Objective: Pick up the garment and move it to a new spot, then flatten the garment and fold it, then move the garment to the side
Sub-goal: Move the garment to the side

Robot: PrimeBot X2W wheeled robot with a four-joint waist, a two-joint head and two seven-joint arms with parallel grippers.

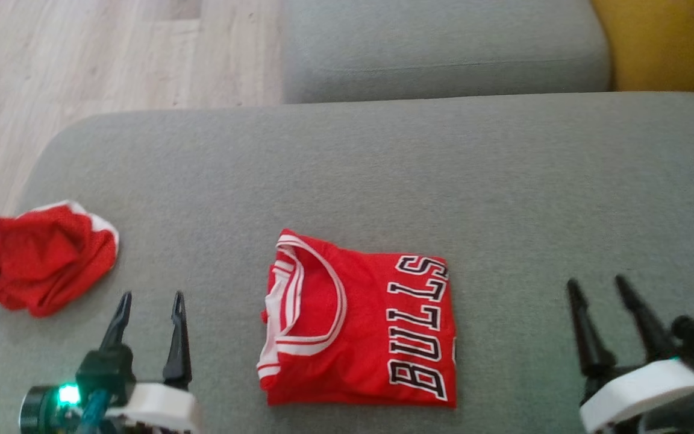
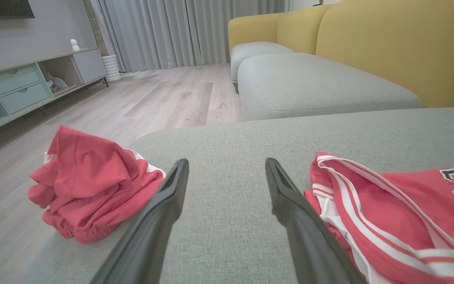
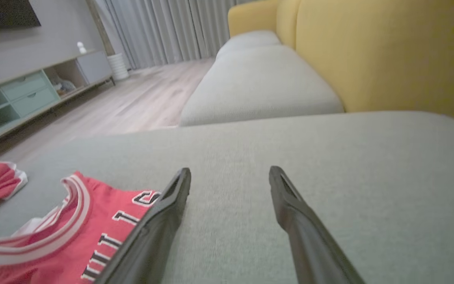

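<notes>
You can read "BULLS" in black, white-edged letters on the folded red jersey [image 1: 359, 325]; left gripper [image 1: 151, 295] and right gripper [image 1: 597, 281] both gape, empty.

Red jersey [image 1: 362, 322], white trim, black "BULLS" lettering: folded into a flat, neat rectangle, collar to the left, lying near the front middle of the grey sofa seat [image 1: 503, 181]. Second red garment [image 1: 40, 259]: crumpled heap, well apart, at the seat's left edge.

Word "BULLS" in black letters edged with white, across the folded red jersey [image 1: 347, 337], letters turned sideways in the head view, jersey between left pincer [image 1: 152, 295] and right pincer [image 1: 597, 280], lettered side toward the right pincer
</notes>
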